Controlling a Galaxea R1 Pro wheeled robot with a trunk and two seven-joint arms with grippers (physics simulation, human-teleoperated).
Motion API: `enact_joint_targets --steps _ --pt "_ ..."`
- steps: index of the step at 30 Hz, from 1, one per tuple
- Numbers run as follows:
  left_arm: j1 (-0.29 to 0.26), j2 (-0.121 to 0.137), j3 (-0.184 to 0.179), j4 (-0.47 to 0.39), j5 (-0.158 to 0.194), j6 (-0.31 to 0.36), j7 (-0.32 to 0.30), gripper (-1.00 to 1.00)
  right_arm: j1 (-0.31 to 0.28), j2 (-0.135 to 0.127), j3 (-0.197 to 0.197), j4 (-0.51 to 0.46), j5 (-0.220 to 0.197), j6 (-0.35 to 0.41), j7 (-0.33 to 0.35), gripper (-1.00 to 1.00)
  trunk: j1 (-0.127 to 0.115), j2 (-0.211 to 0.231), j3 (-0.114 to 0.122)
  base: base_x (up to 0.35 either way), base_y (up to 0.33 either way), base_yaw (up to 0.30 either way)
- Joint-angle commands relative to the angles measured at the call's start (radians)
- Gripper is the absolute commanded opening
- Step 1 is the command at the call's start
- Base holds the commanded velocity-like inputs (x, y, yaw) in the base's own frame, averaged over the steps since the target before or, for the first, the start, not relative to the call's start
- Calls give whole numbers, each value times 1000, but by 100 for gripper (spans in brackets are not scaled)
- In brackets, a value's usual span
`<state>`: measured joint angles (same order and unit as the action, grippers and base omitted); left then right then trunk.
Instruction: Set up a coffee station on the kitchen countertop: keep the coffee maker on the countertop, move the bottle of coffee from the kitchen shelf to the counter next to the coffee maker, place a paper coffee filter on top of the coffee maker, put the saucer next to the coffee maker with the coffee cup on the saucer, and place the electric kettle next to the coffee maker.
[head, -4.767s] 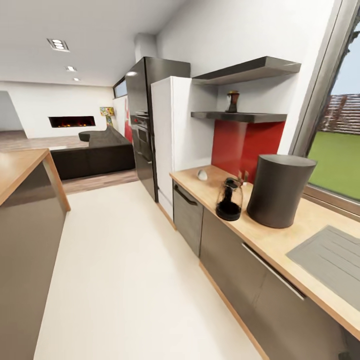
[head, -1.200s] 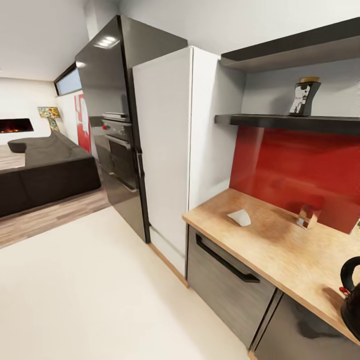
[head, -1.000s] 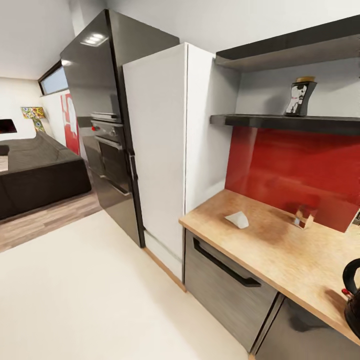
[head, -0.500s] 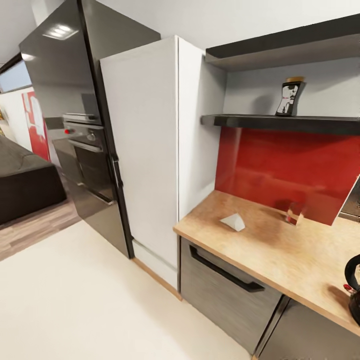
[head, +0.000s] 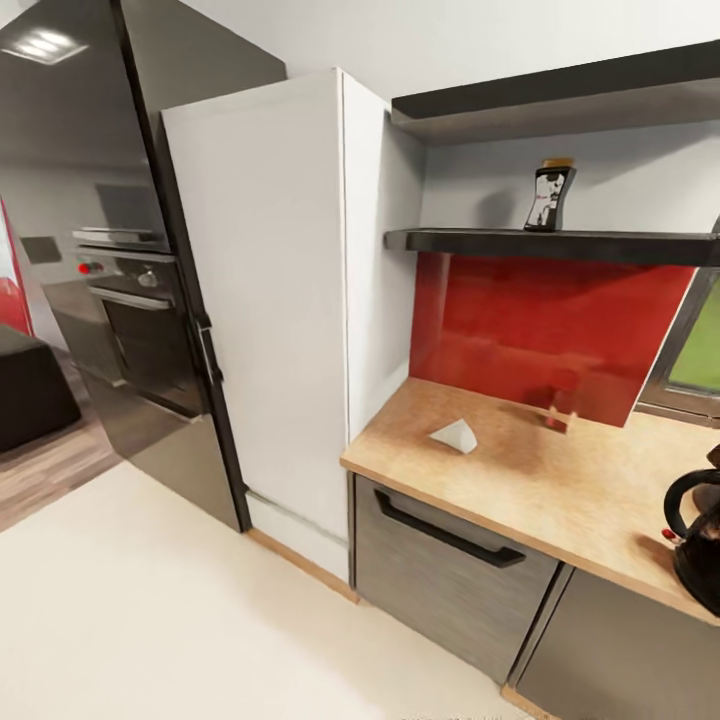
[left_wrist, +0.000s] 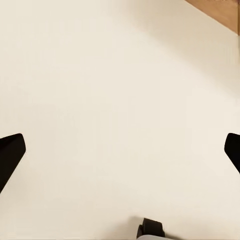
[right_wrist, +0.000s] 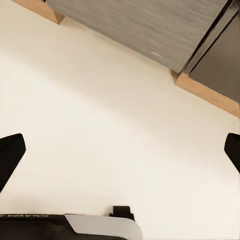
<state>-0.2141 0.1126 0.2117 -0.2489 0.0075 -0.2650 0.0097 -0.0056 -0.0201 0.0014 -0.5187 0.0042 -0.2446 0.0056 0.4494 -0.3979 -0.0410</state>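
The bench (head: 560, 480) top looks like light wood, smooth and matt. The wall panel (head: 540, 330) behind it is shiny red. The kettle (head: 700, 550) is glossy black. The drawer front (head: 440, 590) looks like brushed grey metal.

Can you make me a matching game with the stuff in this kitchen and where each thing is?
Things:
1. bottle of coffee
2. paper coffee filter
3. electric kettle
4. oven

Places:
A. at the right edge of the head view, on the countertop
B. built into the tall dark unit on the left
C. up on the lower dark shelf
D. lying on the countertop near its left end

Pairs: 1-C, 2-D, 3-A, 4-B
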Motion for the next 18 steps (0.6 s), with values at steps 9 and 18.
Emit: enact_joint_targets --steps 9,18 --pt "-1 -1 -2 2 -2 -3 1 100 -1 -5 0 9 4 -2 -1 100 1 -2 -2 0 40 -275" --pt "-1 -1 -3 2 -2 -3 1 100 -1 -30 -2 106 5 -2 -8 100 1 -2 -4 0 1 -272"
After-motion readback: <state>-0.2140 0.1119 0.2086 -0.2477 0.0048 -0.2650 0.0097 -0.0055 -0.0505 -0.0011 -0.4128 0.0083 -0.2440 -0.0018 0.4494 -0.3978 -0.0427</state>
